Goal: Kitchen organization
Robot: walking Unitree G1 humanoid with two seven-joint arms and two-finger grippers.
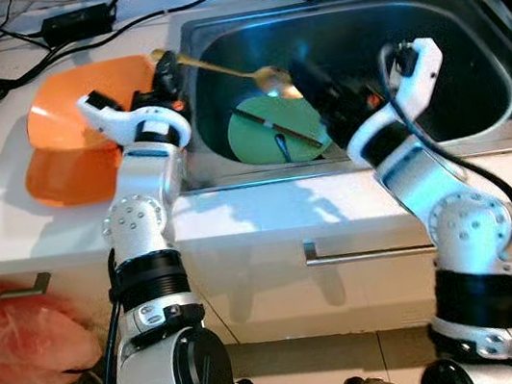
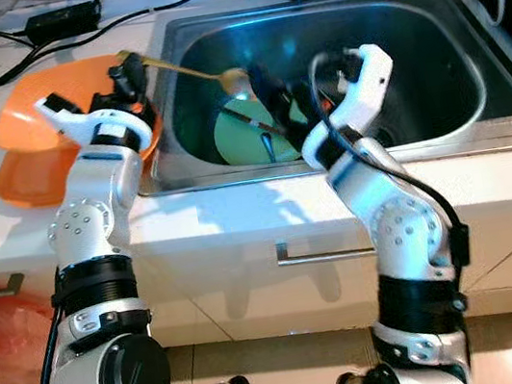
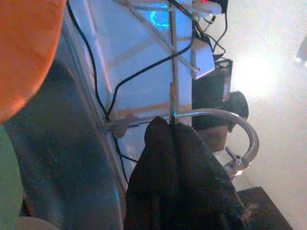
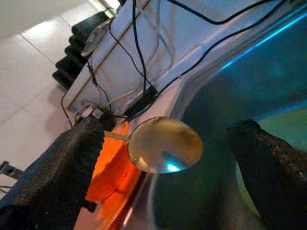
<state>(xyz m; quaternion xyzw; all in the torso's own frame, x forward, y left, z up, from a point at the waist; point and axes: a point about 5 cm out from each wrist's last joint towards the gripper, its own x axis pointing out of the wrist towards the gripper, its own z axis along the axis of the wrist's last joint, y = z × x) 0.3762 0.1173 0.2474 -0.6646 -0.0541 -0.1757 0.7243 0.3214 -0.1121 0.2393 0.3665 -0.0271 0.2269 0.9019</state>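
While clamping the spoon (image 1: 257,77), left claw (image 1: 163,74) over sink rim (image 1: 187,115)

We see two silver-white arms built from rounded segments joined by black ribbed collars, with small screws dotting the round joint housings. A black cable runs along each arm, looping behind the right gripper (image 1: 309,83). Behind the left gripper (image 1: 165,73), the wrist shell is white. The fingers (image 4: 72,158) are black and coarse-textured.

Left pincer (image 1: 165,70) pinched closed at the sink's edge, right pincer (image 4: 165,158) spread wide, both arms outstretched.
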